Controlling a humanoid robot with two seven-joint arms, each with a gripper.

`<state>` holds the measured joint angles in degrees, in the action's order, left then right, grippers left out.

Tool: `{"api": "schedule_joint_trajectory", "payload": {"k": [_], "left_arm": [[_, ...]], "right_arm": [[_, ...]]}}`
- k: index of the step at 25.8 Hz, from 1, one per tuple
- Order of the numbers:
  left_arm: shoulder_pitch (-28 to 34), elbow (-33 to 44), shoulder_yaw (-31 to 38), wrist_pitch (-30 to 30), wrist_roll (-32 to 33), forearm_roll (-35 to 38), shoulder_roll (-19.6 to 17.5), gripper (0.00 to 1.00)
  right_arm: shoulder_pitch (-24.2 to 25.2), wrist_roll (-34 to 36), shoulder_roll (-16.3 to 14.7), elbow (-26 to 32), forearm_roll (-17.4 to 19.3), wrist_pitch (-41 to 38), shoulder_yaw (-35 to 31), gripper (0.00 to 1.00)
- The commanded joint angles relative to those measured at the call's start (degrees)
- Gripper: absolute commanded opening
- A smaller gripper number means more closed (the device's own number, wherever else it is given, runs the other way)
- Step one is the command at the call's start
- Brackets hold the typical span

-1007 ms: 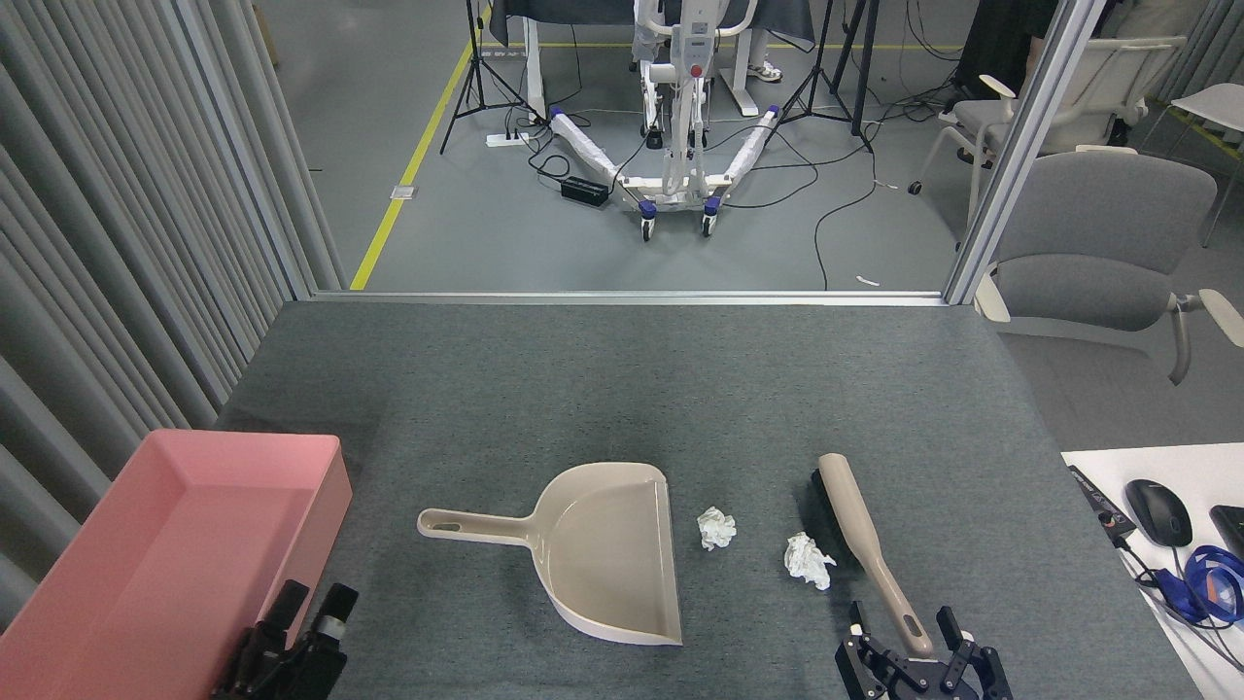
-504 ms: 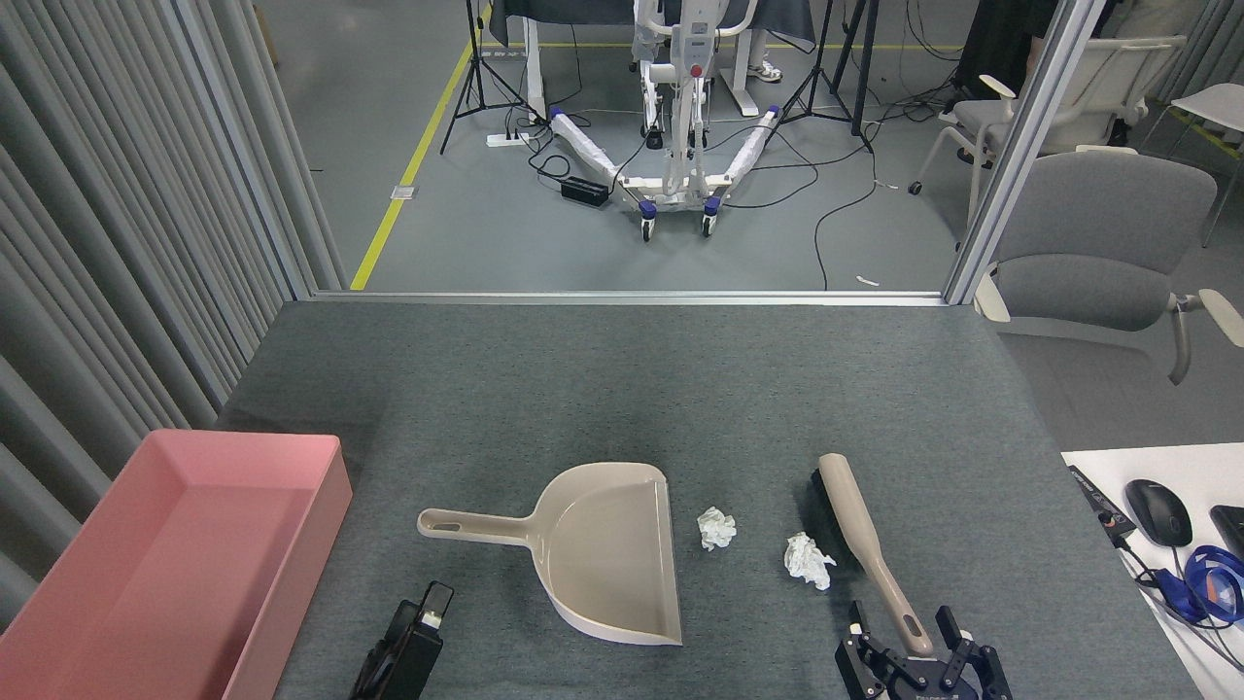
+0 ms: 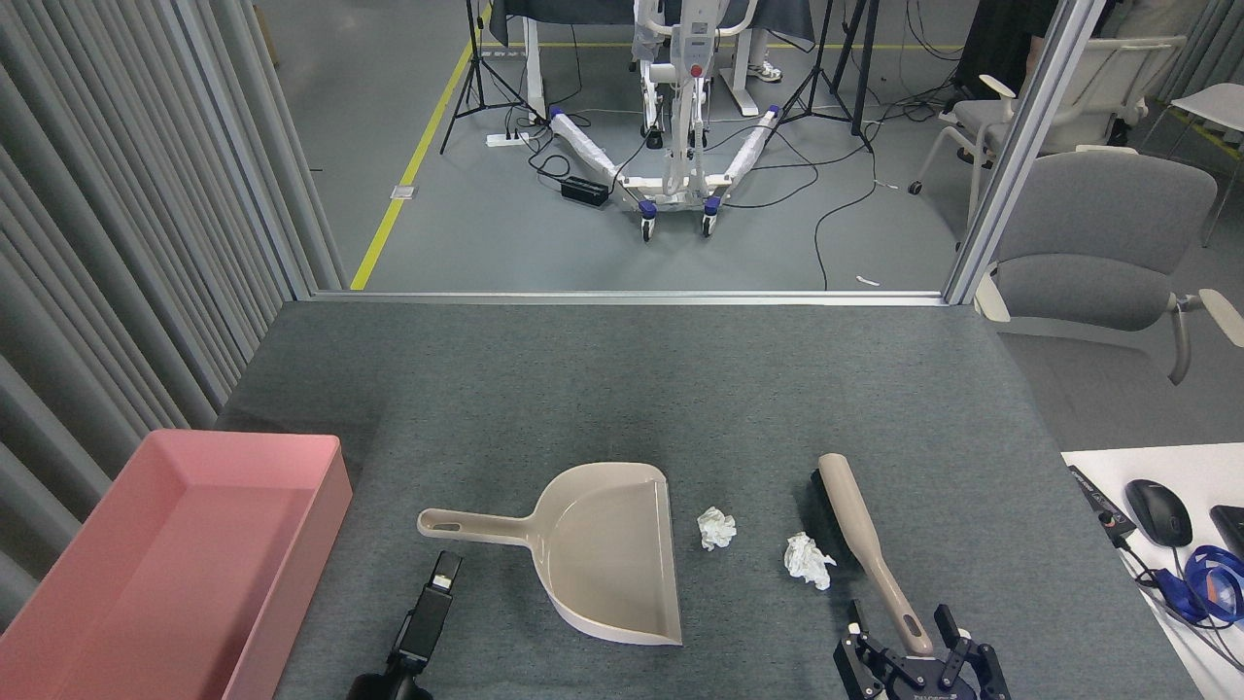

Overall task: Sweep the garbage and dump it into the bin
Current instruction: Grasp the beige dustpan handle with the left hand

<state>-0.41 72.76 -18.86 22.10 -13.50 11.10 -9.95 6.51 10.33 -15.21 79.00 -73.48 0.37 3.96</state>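
- Right gripper [image 3: 914,656]: fingers spread, straddling the brush [image 3: 865,544] handle's near end, not yet pinching.
- Left gripper [image 3: 442,574]: seen end-on near the dustpan [image 3: 603,549] handle; spread or pressed together, cannot tell.
- Garbage [image 3: 716,528], second wad [image 3: 807,561]: lying between dustpan and brush.
- Bin [image 3: 321,506]: sitting far left.
- Risk: the brush may be slipping sideways if pinched off-centre.
- Hidden: both arms cut off at the near edge.

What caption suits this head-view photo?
Open right gripper around brush handle; left gripper near dustpan; tissue wads unswept.

2 white wads [image 3: 716,528] on table; pink bin [image 3: 146,583] left, empty.
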Motion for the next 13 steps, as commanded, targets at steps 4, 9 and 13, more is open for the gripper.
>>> {"api": "schedule_joint_trajectory", "payload": {"k": [4, 9, 13], "left_arm": [[-2.5, -1.5, -0.2, 0.5, -0.1, 0.0, 0.1, 0.89], [-5.0, -4.6, -0.7, 0.0, -0.2, 0.0, 0.1, 0.89], [-5.1, -6.2, -0.7, -0.1, -0.1, 0.0, 0.4, 0.88]], "right_arm": [[0.0, 0.9, -0.4, -0.2, -0.1, -0.2, 0.3, 0.94], [0.0, 0.9, -0.5, -0.5, 0.0, -0.2, 0.3, 0.89], [0.0, 1.0, -0.5, -0.5, 0.0, -0.2, 0.3, 0.86]]}}
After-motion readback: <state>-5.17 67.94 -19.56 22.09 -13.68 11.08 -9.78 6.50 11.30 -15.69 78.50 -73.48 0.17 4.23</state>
